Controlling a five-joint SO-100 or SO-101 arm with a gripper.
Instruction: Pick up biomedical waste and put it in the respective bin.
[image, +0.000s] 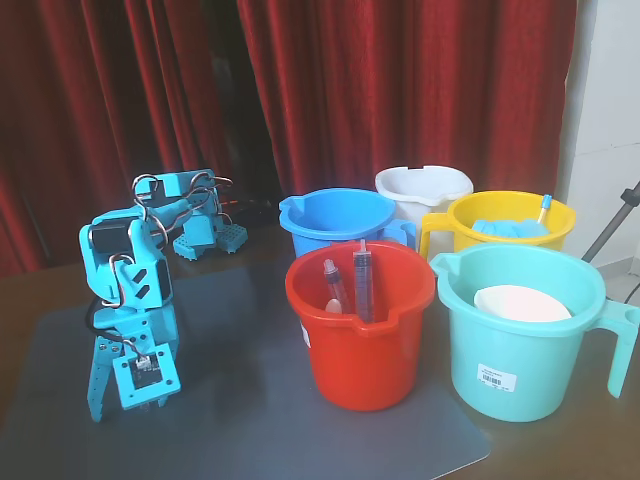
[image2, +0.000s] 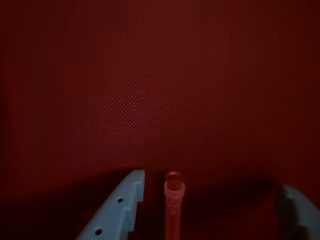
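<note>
In the wrist view a small thin translucent tube (image2: 173, 210) lies on the mat, tinted pink by the dark red cast of this view. It sits between my gripper's (image2: 210, 202) two fingers, close to the left finger (image2: 122, 207) and far from the right one (image2: 296, 212). The jaws stand wide apart and nothing is held. In the fixed view the blue arm is folded down at the left with the gripper (image: 128, 400) pointing at the grey mat (image: 300, 440). The tube is hidden there.
Several buckets stand to the right in the fixed view: red (image: 365, 375) holding two clear syringes, blue (image: 335, 215), white (image: 420, 185), yellow (image: 510, 215) and teal (image: 520, 365). A second blue arm (image: 200, 215) stands behind, before a red curtain.
</note>
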